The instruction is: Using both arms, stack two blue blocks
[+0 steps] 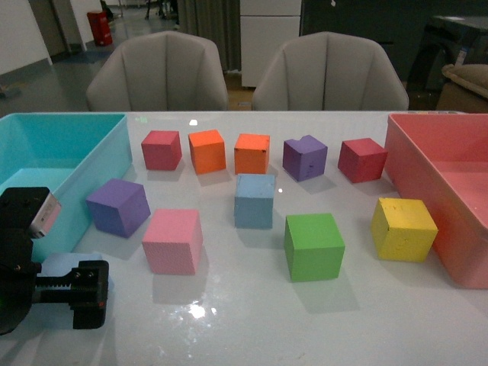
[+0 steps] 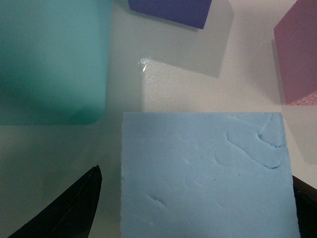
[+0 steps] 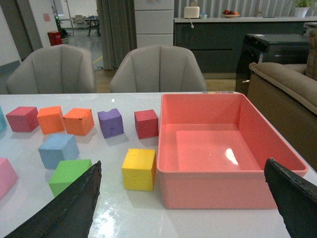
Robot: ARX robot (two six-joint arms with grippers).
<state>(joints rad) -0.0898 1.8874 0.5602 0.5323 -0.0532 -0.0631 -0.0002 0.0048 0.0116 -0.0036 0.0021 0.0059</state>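
One pale blue block [image 1: 254, 200] stands in the middle of the white table; it also shows in the right wrist view [image 3: 58, 150]. The second blue block [image 2: 205, 176] lies between the open jaws of my left gripper [image 2: 193, 213], one black finger [image 2: 74, 208] on each side, with a gap showing at that finger. In the front view this block [image 1: 59, 267] peeks out from under the left gripper [image 1: 82, 293] at the near left, beside the turquoise bin. My right gripper [image 3: 183, 208] is open and empty, above the table facing the pink bin; it is out of the front view.
A turquoise bin [image 1: 91, 156] stands at the left and a pink bin [image 1: 427, 183] at the right. Red, orange and purple cubes line the back. A purple cube [image 1: 118, 207], pink cube [image 1: 173, 241], green cube [image 1: 313, 246] and yellow cube [image 1: 403, 229] stand nearer.
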